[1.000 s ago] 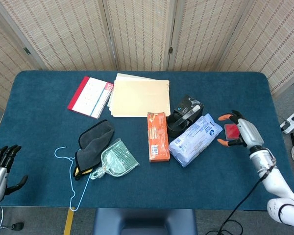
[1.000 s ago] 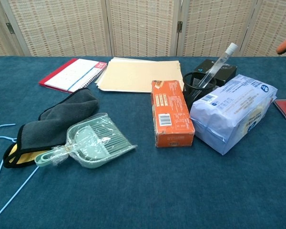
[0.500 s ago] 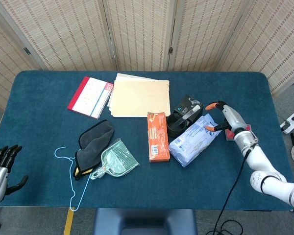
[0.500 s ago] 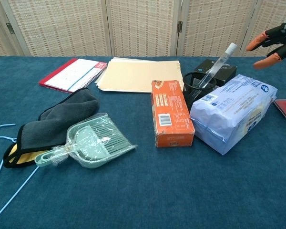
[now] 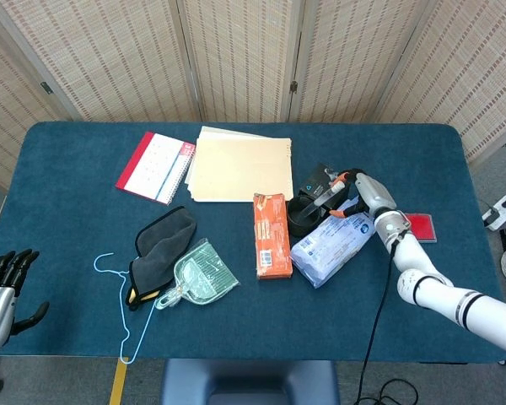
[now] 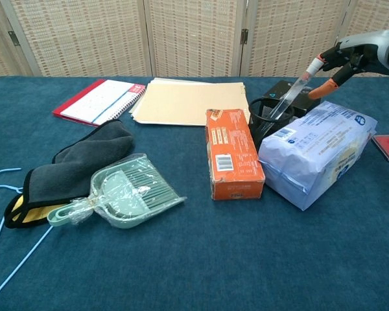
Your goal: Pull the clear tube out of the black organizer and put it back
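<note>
Right hand (image 6: 340, 61) at the clear tube's (image 6: 292, 92) cap; whether its fingertips grip it, cannot tell. Tube leans in the black organizer (image 6: 267, 116), below-left of that hand. Left hand (image 5: 2, 285) open, well apart.

Red notebook (image 5: 155, 166), manila folders (image 5: 239, 165), orange box (image 5: 271, 235), gray cloth (image 5: 161, 243), green dustpan (image 5: 202, 276), blue hanger (image 5: 121, 305), white packet (image 5: 336, 238)

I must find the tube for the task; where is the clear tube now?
In the chest view the clear tube leans out of the black organizer, right of centre, behind the white packet, its cap at the right robot hand.
</note>
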Motion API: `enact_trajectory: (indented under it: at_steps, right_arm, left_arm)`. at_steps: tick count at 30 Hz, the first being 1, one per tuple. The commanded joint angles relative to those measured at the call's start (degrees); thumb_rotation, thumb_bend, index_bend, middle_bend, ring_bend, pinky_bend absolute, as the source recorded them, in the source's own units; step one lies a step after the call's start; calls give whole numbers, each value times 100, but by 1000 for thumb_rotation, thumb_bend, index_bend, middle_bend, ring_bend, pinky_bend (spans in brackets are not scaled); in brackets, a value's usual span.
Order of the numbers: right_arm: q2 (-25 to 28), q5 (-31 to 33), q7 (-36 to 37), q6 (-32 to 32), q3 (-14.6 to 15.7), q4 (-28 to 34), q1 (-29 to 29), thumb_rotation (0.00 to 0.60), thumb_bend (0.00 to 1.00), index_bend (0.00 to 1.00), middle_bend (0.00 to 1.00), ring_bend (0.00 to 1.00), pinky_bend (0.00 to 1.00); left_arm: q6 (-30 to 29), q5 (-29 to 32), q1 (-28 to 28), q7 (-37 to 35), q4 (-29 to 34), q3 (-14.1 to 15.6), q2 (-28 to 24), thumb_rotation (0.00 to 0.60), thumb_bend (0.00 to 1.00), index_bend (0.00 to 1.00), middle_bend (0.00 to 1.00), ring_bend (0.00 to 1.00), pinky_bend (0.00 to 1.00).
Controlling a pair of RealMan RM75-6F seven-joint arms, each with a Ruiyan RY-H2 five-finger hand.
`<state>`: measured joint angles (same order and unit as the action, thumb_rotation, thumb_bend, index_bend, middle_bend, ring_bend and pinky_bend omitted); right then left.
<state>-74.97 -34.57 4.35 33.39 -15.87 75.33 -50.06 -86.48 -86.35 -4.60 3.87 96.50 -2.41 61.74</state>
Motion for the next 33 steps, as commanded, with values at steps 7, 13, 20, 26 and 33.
enact_trajectory:
  at_steps: [7, 13, 20, 26, 33]
  right_arm:
    - [-164, 154, -94, 10, 29, -167, -143, 600, 175, 409, 170, 0, 117]
    - [-259, 101, -33, -14, 6, -239, -145, 600, 216, 428, 180, 0, 117]
    - [-287, -75, 54, -32, -22, -243, -104, 600, 216, 453, 194, 0, 117]
    - [-329, -106, 95, -27, -44, -306, -99, 600, 217, 463, 202, 0, 117]
    - [-401, -145, 109, -16, -68, -374, -117, 600, 318, 495, 222, 0, 117]
  left_arm:
    - [29, 30, -15, 12, -4, -14, 13, 600, 305, 139, 128, 72, 108]
    - [42, 42, -17, 12, -23, -12, 25, 600, 307, 139, 127, 72, 108]
    - [42, 70, -4, -28, -59, -14, 38, 600, 305, 139, 128, 72, 108]
    - [45, 73, -9, -52, -87, -21, 55, 600, 305, 139, 128, 72, 108]
    - [59, 101, -4, -71, -114, -20, 63, 600, 305, 139, 128, 72, 108]
